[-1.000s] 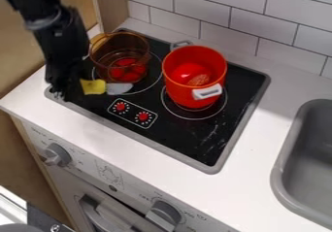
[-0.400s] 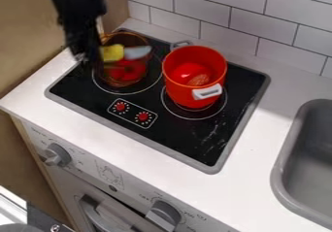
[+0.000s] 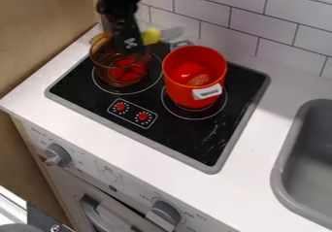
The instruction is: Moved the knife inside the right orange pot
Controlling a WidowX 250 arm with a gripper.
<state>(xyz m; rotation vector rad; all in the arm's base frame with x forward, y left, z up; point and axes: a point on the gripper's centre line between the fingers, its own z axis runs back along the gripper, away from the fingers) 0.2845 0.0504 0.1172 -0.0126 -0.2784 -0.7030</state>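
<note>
Hand (image 3: 133,44) gripping the yellow-handled knife (image 3: 151,36), raised near the orange pot (image 3: 177,91).
Principal hazard, in my judgement: the blade, pointing sideways, could strike the pot's rim or far handle (image 3: 181,43) if lowered too soon, twisting the knife loose or shifting the pot; released short, it would likely drop between that pot and the amber one (image 3: 107,72). Hand is narrow, closed about the yellow handle; the exact contact of its fingers cannot be made out. Knife hangs outside the orange pot, towards the wall.
</note>
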